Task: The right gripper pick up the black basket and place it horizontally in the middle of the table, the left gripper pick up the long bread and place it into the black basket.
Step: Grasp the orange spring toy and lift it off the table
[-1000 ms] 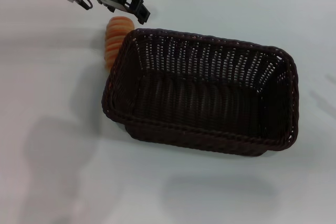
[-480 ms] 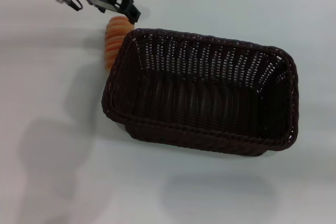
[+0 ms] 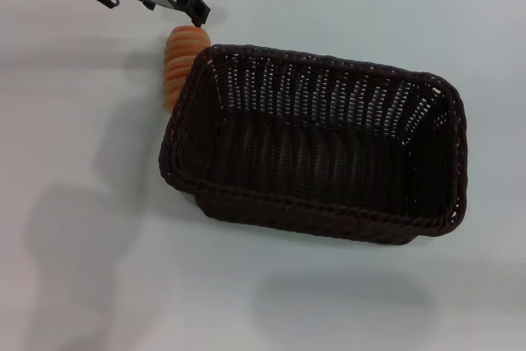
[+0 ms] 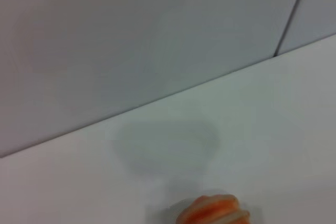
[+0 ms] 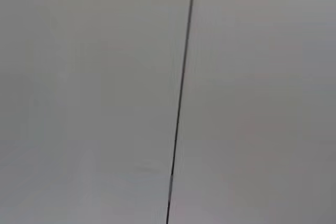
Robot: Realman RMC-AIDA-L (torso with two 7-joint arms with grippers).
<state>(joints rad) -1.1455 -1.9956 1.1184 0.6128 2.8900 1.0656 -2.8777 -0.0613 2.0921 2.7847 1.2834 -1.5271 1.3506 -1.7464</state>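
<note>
Ribbed oblong long bread (image 3: 179,64) touching woven black basket (image 3: 316,147); left claw (image 3: 195,12) state unclear

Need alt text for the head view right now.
An empty black basket sits mid-table. The long bread lies on the table against its far-left corner, with the left gripper hovering just beyond the loaf.

White worktop with a basket and a loaf

The plain white worktop (image 3: 82,228) carries a large dark woven basket (image 3: 316,154) lying lengthwise near the middle, empty inside. A small orange-brown ribbed bread (image 3: 179,59) lies on the worktop at the basket's far-left corner, right against its rim, partly hidden behind it.
</note>
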